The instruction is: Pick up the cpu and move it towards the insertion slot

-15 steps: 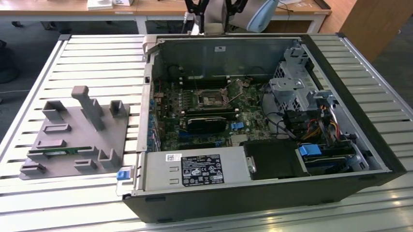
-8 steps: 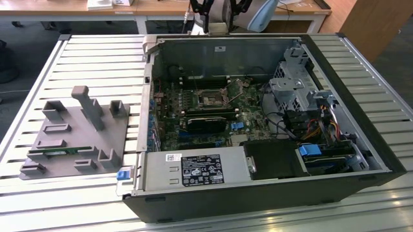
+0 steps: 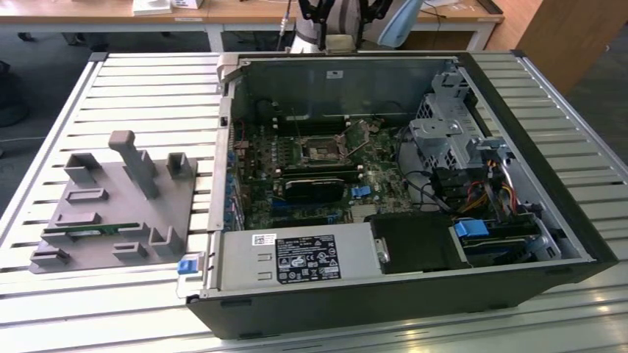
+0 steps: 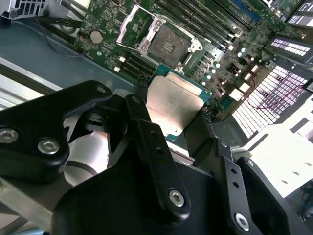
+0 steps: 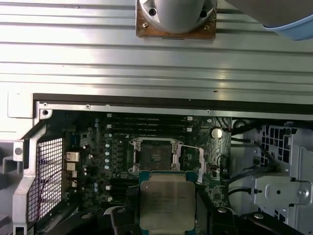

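The cpu (image 4: 172,106) (image 5: 166,204), a flat square chip with a silvery top and a green rim, hangs between my gripper's black fingers in both wrist views. My gripper (image 4: 174,100) (image 5: 166,208) is shut on it by two opposite edges. The chip is in the air above the motherboard, still well away from the insertion slot (image 4: 166,46) (image 5: 155,156), which lies open with its metal frame flipped aside. In the exterior view the insertion slot (image 3: 322,151) sits in the middle of the board inside the open computer case (image 3: 549,147).
A grey tray (image 3: 108,213) with upright posts stands on the slatted table at the exterior view's left, a thin green memory stick (image 3: 88,230) lying on it. The arm's base (image 3: 329,33) (image 5: 176,14) stands behind the case. Drive cages (image 3: 442,136) and cables (image 3: 486,195) crowd the case's right side.
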Motion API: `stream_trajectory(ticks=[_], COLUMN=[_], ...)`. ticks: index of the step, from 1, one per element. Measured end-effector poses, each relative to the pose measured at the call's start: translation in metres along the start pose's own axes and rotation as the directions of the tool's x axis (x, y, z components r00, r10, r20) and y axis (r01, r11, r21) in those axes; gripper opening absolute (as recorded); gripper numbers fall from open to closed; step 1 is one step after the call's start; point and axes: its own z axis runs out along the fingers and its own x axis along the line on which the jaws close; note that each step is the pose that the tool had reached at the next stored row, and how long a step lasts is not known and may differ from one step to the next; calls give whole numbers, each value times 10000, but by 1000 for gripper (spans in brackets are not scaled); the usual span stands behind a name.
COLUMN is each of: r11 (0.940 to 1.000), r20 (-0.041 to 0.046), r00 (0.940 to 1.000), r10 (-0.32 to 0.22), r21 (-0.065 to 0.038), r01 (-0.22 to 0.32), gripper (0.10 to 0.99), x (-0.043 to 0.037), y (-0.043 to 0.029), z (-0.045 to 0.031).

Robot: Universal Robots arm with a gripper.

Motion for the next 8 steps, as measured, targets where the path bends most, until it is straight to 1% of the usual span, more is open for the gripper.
stream_trajectory(ticks=[8], r11=[10000], r20=[6], r00=[10000], r10=[1], r21=[1], r01=[-1], gripper=[545], x=[-12], y=[0], z=[0])
